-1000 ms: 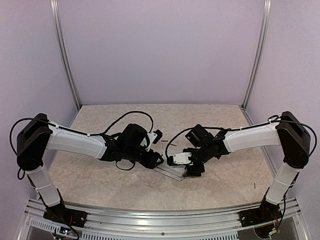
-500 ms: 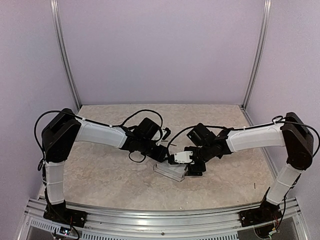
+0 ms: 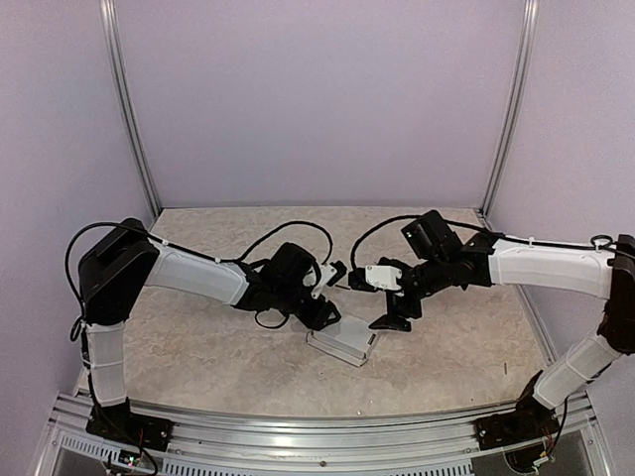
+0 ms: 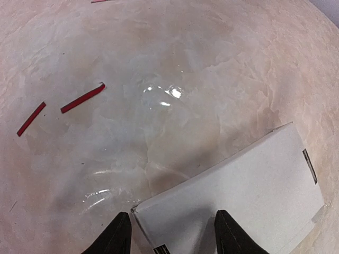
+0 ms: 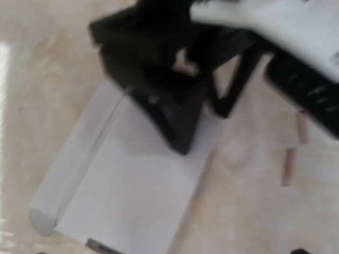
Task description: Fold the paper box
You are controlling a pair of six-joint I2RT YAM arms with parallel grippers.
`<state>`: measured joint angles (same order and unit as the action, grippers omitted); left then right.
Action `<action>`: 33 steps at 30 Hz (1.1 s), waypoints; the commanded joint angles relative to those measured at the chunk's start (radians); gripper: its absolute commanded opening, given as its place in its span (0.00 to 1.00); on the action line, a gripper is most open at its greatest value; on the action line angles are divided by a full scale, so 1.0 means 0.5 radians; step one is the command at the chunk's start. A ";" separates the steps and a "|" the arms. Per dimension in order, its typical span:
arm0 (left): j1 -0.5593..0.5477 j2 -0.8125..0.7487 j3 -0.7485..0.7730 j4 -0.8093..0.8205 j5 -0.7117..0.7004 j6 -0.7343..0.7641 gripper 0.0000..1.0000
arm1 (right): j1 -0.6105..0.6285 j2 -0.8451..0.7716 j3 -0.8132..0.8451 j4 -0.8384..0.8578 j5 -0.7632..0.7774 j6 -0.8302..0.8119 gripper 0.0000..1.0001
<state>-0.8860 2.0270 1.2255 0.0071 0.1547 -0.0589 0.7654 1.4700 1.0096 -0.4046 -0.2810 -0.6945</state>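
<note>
The paper box (image 3: 342, 343) lies flat on the table as a slim white rectangular box with a small dark slot near one end. My left gripper (image 3: 325, 314) is open and low over its left end. In the left wrist view the box (image 4: 243, 190) has one corner between the two black fingertips of that gripper (image 4: 173, 235), the right one over its top face. The blurred right wrist view looks down on the box (image 5: 132, 190), with a left finger (image 5: 177, 124) resting at its far edge. My right gripper (image 3: 390, 315) hangs open beside the box's right end, holding nothing.
Two thin red strips (image 4: 82, 99) lie on the marbled table (image 3: 198, 347) beyond the box, and show blurred in the right wrist view (image 5: 288, 166). A metal rail (image 3: 317, 426) runs along the near edge. Lilac walls and upright posts (image 3: 129, 109) close in the back and sides.
The right gripper has let go of the box, opened and pulled up. The left gripper has come down onto the box's left end. The box has settled flat.
</note>
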 commanded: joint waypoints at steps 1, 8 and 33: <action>0.007 -0.018 -0.101 0.100 0.077 0.335 0.53 | -0.020 0.142 -0.036 -0.315 -0.254 -0.177 0.93; 0.107 0.037 -0.084 0.233 0.339 0.445 0.53 | 0.270 -0.085 -0.398 0.098 0.239 -0.526 0.74; 0.137 -0.099 0.050 0.066 0.169 0.287 0.53 | 0.435 0.317 -0.436 0.447 0.425 -0.584 0.46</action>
<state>-0.8188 2.0365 1.2385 0.0772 0.3038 0.1303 0.9745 1.5951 0.7830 -0.1795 -0.0631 -1.0027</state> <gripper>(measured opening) 0.528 0.484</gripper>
